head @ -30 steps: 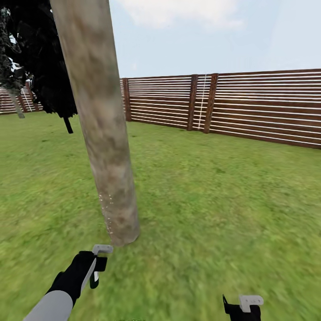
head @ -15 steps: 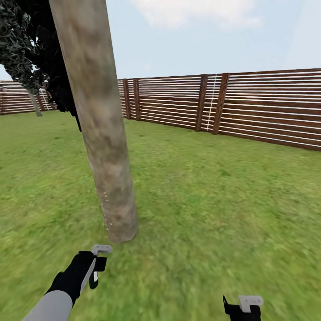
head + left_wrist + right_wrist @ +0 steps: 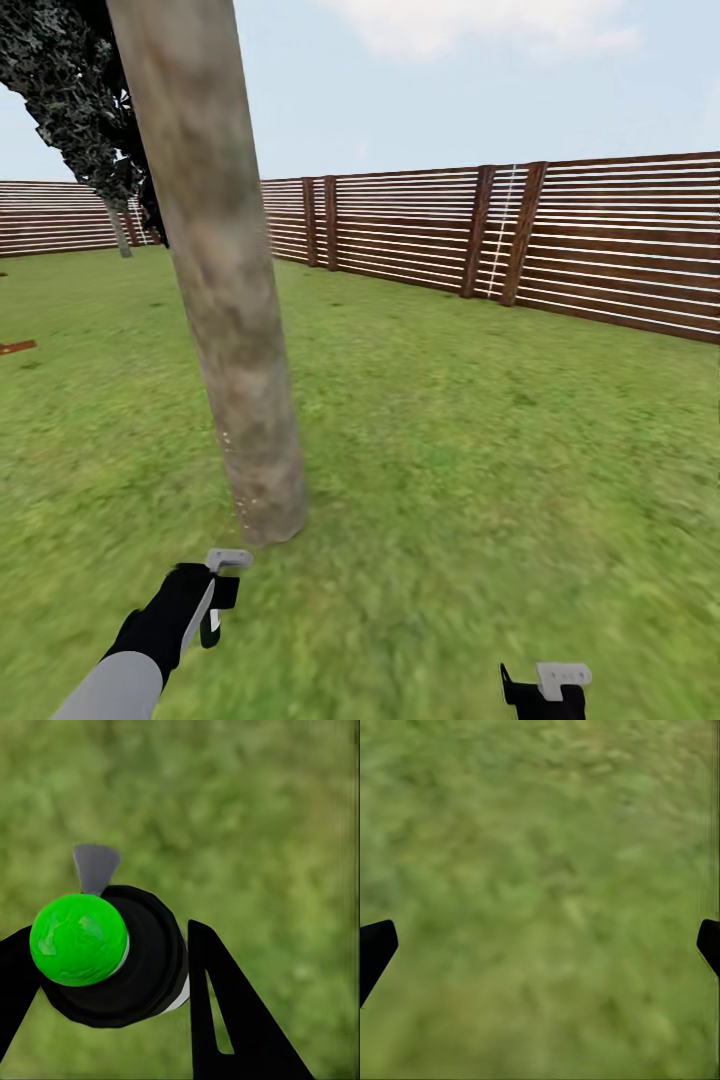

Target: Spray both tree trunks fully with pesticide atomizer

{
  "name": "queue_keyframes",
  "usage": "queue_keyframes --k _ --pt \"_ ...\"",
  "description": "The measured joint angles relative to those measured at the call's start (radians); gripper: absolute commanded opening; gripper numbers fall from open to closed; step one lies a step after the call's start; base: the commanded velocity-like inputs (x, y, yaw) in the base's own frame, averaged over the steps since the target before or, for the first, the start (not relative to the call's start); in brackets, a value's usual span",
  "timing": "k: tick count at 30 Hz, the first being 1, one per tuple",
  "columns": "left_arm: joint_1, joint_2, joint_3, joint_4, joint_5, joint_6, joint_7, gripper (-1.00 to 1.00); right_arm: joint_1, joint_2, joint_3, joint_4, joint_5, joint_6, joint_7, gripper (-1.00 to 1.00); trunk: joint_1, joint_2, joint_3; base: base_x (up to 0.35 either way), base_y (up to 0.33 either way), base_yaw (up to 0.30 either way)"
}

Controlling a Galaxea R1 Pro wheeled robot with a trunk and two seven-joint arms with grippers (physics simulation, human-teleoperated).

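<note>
The black pesticide atomizer with a bright green round cap (image 3: 79,939) sits between the black fingers of the left gripper (image 3: 215,598), which is closed on it, low at the near left above the blurry green grass floor (image 3: 480,480); its grey nozzle (image 3: 95,866) points away, toward the thick grey-tan mottled tree trunk (image 3: 225,300) just beyond, leaning slightly left; the right gripper (image 3: 540,945) hangs wide apart, holding nothing; a brown slatted wooden fence (image 3: 600,245) closes the far side.

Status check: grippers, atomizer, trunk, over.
Left gripper shut on atomizer. Right gripper open over grass. Tree trunk dead ahead, nothing between.
</note>
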Motion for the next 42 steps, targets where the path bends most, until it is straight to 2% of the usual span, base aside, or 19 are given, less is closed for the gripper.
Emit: queue_keyframes --k 7,27,35,37,40,41,42 --pt "0.0 0.0 0.001 0.0 0.0 0.0 0.0 -1.0 0.0 0.003 0.0 0.0 0.0 0.0 0.0 1.0 0.0 0.0 0.0 0.0 -0.274 0.057" --pt "0.0 -0.002 0.002 -0.009 0.001 0.0 0.001 -1.0 0.0 0.004 0.0 0.0 0.0 0.0 0.0 1.0 0.0 0.0 0.0 0.043 -0.261 0.274" --pt "-0.016 -0.036 -0.008 -0.009 0.001 -0.004 -0.004 -1.0 -0.001 0.001 -0.001 -0.001 0.0 0.0 -0.002 1.0 0.0 0.0 0.0 0.0 -0.033 0.147" --pt "-0.018 -0.026 -0.008 -0.009 -0.005 -0.004 -0.01 -1.0 0.0 0.001 -0.001 -0.001 0.0 0.0 -0.002 1.0 0.0 0.0 0.0 0.0 0.0 0.004" --pt "-0.043 0.017 -0.008 -0.013 -0.006 0.003 -0.026 -1.0 0.0 0.001 -0.001 0.0 0.0 0.0 -0.002 1.0 0.0 0.0 0.0 0.0 0.0 0.0" --pt "-0.054 0.016 -0.009 -0.015 0.0 0.005 -0.036 -1.0 0.0 0.001 -0.001 0.0 0.0 0.0 -0.002 1.0 0.0 0.0 0.0 0.0 0.0 0.0" --pt "-0.067 0.001 -0.012 -0.015 0.007 0.01 -0.041 -1.0 0.0 0.001 -0.001 0.0 0.0 0.0 -0.002 1.0 0.0 0.0 0.0 0.0 0.0 0.0"
